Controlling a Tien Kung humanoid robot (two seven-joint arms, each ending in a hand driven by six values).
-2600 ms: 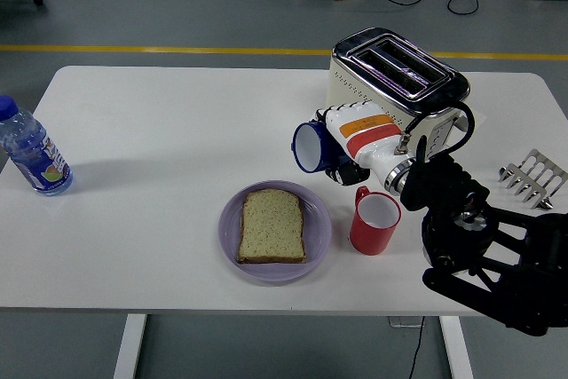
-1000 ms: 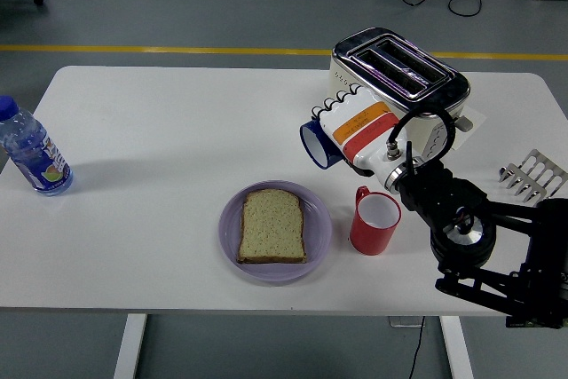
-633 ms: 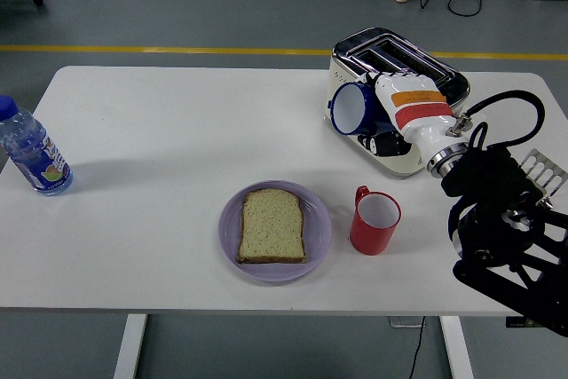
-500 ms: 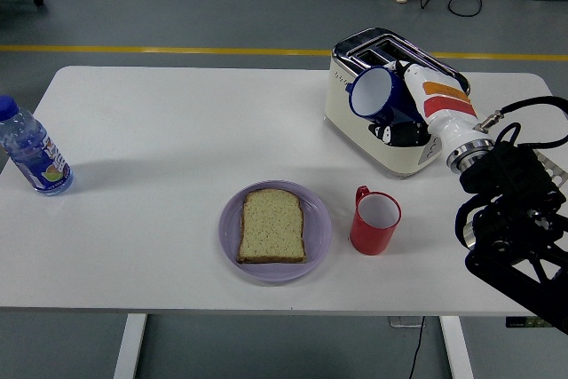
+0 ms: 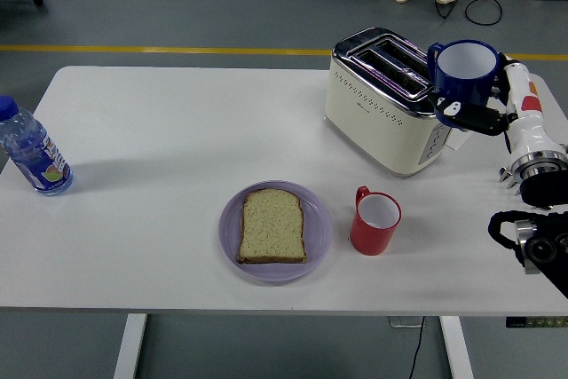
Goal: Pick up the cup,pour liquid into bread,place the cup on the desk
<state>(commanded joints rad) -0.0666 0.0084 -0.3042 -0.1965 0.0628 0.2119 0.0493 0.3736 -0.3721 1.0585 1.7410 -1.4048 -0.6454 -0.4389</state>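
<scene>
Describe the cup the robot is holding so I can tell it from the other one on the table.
Find the cream toaster at the table's far right. Just beyond its right end, the right hand holds the blue cup upright in the air. Unlike the red cup standing beside the purple plate, it is dark blue with a white inside.

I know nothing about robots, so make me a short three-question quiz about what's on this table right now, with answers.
1. True or false: the right hand holds the blue cup upright, mouth up.
2. Which thing stands nearest the red mug? A) the water bottle B) the purple plate C) the metal rack
3. Fill in: the slice of bread lies on the ____.

Key
1. True; the cup is raised at the toaster's right end.
2. B.
3. Purple plate.
</scene>
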